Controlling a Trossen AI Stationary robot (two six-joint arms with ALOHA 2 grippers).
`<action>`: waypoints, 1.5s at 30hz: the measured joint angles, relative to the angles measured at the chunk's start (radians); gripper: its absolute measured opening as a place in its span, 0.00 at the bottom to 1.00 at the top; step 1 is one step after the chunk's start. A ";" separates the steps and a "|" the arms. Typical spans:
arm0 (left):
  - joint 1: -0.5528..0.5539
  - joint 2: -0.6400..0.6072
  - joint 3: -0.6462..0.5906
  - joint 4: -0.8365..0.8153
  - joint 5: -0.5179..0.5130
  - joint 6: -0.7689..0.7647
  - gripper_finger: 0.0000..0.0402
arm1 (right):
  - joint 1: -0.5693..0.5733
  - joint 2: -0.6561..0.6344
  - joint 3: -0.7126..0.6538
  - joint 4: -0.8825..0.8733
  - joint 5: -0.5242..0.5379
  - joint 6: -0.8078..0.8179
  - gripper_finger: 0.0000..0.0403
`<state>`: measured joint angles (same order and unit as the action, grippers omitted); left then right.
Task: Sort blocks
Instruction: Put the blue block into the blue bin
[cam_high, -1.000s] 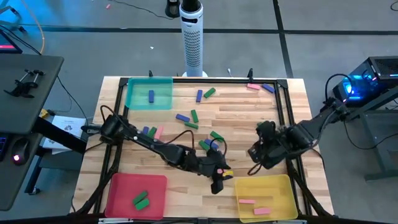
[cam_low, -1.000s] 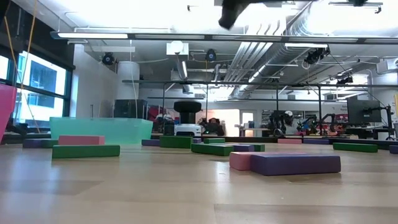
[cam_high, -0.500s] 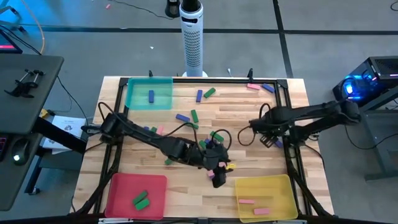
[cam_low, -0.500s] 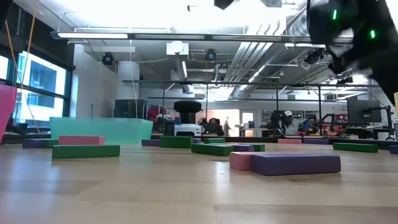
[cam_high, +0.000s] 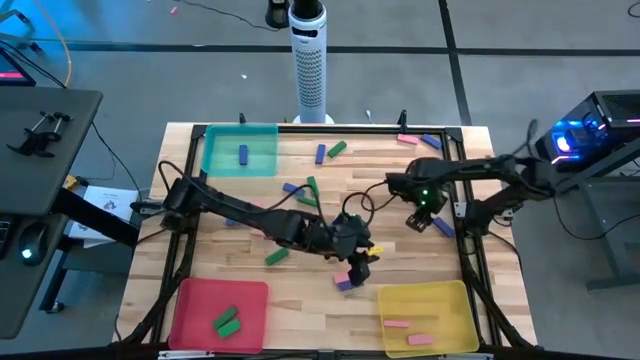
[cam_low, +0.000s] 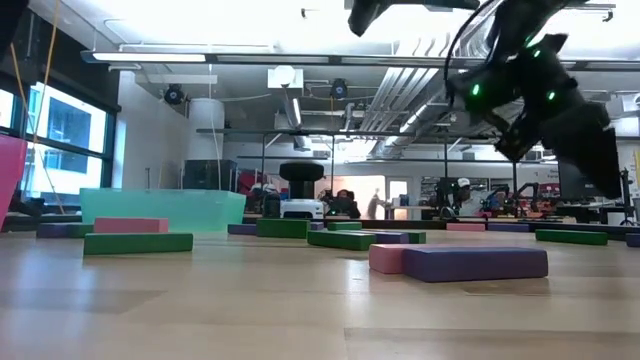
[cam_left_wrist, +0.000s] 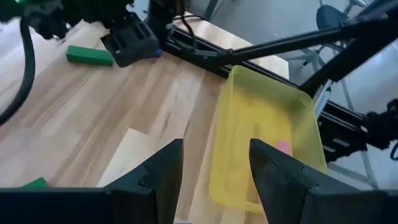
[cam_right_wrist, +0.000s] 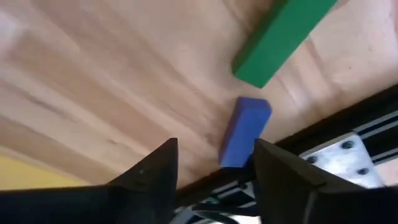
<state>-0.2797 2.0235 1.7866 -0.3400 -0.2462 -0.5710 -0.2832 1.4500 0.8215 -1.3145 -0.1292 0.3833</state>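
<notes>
Counter (cam_high: 420, 170): wooden top inside a black frame, three trays and scattered blocks, listed left to right.

Teal tray (cam_high: 240, 150), at 10 o'clock: one blue block (cam_high: 243, 154) inside.

Red tray (cam_high: 220, 315), at 7 o'clock: two green blocks (cam_high: 227, 321) inside, side by side.

Left arm: reaches from the counter's 9 o'clock edge across to the middle. Left end effector (cam_high: 357, 258) hangs above the wood just at 11 o'clock of the yellow tray; fingers (cam_left_wrist: 155, 174) spread apart, nothing between them. A pink and a blue block (cam_high: 343, 281) lie touching just below it.

Loose blocks, middle: a green block (cam_high: 276, 257) beside the left arm; a blue one (cam_high: 320, 153) and a green one (cam_high: 337, 149) at 12 o'clock; a pink (cam_high: 407, 139) and blue pair at 1 o'clock.

Yellow tray (cam_high: 425, 318), at 5 o'clock: two pink blocks (cam_high: 398, 324) inside.

Right arm: comes in from the 3 o'clock side. Right end effector (cam_high: 421, 217) hovers near the right frame rail, fingers (cam_right_wrist: 149, 171) parted and empty, over a blue block (cam_right_wrist: 244, 130) lying against the rail, a green block (cam_right_wrist: 283, 38) close by it.
</notes>
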 joint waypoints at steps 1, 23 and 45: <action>0.004 0.000 0.000 -0.002 0.000 -0.004 0.43 | -0.012 0.025 0.000 0.000 0.006 -0.011 0.52; 0.079 -0.236 0.000 -0.365 0.284 0.225 0.43 | -0.057 0.430 -0.049 0.033 -0.043 -0.029 0.55; 0.056 -0.393 -0.101 -0.479 0.081 0.127 0.43 | 0.167 0.203 -0.061 0.200 -0.144 -0.016 0.16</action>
<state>-0.2234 1.6306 1.6859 -0.8188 -0.1655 -0.4441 -0.1158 1.6533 0.7604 -1.1147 -0.2737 0.3669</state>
